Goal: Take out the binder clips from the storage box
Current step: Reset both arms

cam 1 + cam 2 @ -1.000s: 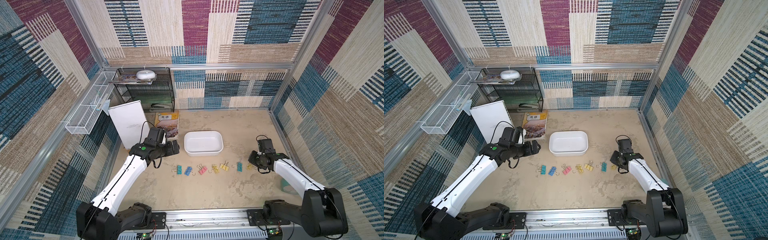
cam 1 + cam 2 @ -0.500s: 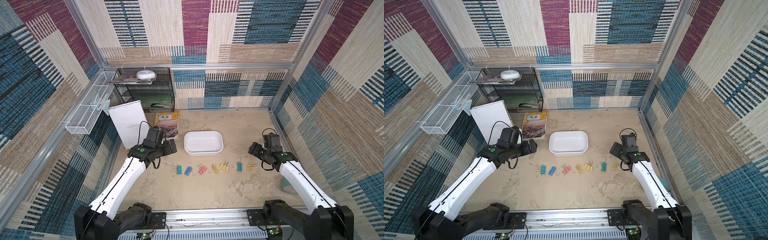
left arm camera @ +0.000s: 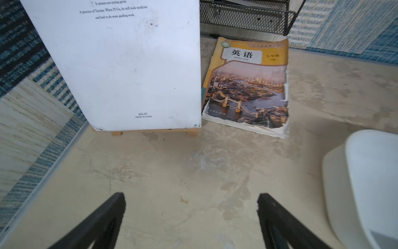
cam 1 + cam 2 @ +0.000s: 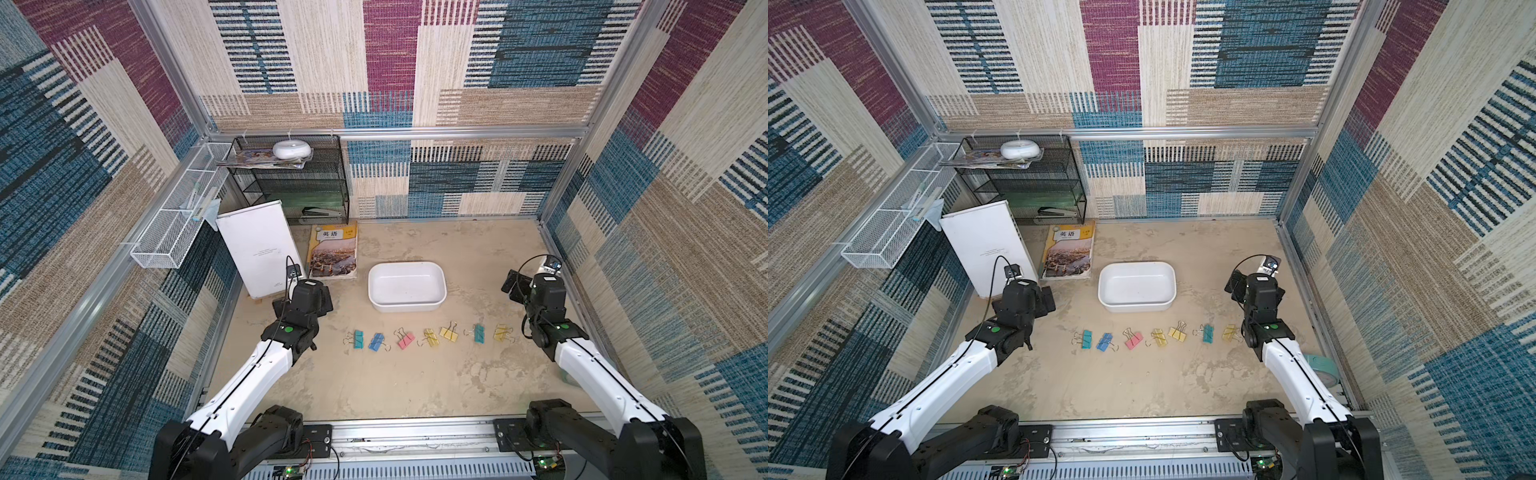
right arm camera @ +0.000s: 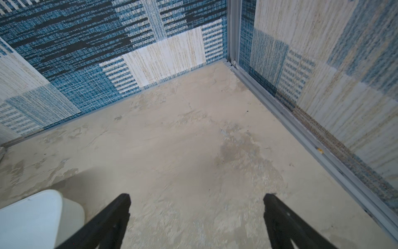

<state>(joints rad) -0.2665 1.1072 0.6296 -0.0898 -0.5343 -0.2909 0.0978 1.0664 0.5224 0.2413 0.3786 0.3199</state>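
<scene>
Stained beige floor (image 4: 415,386). Left gripper (image 3: 190,200) was spread wide, empty; storage box (image 4: 405,306) empty, just to its right. Binder clips (image 4: 405,340) lay in a row between both grippers. Right gripper (image 5: 197,200) gaped wide, empty.

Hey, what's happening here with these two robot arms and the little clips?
The job is taking binder clips out of the white box. The box is empty, and all seven clips lie in a row on the table in front of it. The left gripper and the right gripper are both open and hold nothing, one on each side of the box. It looks finished.
</scene>
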